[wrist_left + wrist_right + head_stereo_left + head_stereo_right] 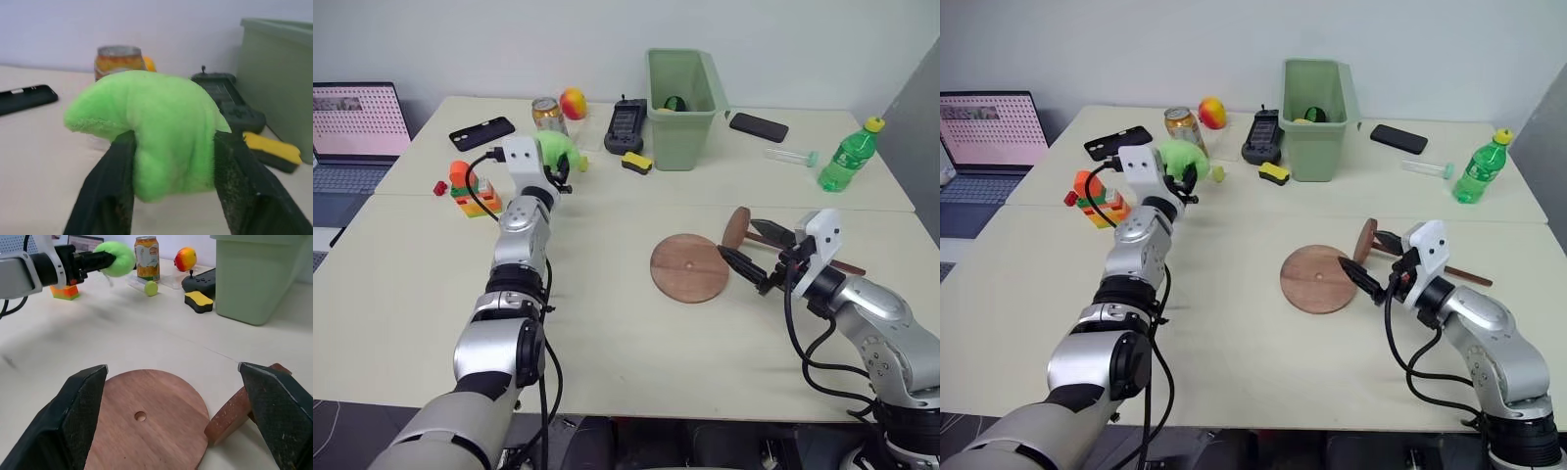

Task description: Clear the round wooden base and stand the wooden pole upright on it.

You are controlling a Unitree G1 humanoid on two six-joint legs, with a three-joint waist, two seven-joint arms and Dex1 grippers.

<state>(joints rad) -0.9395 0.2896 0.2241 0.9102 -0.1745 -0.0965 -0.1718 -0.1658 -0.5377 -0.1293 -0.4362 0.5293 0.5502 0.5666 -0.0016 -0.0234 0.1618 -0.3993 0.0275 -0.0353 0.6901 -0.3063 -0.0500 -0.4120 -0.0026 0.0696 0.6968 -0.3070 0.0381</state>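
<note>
Right gripper [756,257] jaws are gaping beside the bare round wooden base [689,266]; left gripper [171,161] is clasping a green plush toy [154,122]; the wooden pole [793,251], probably stiff and light, is inviting a mid-shaft grip.

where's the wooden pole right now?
The wooden pole lies flat on the table's right side, its end disc beside the round wooden base, under the open right gripper.

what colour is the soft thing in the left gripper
Bright green: the plush toy sits between the left gripper's black fingers, clearest in the left wrist view.
</note>
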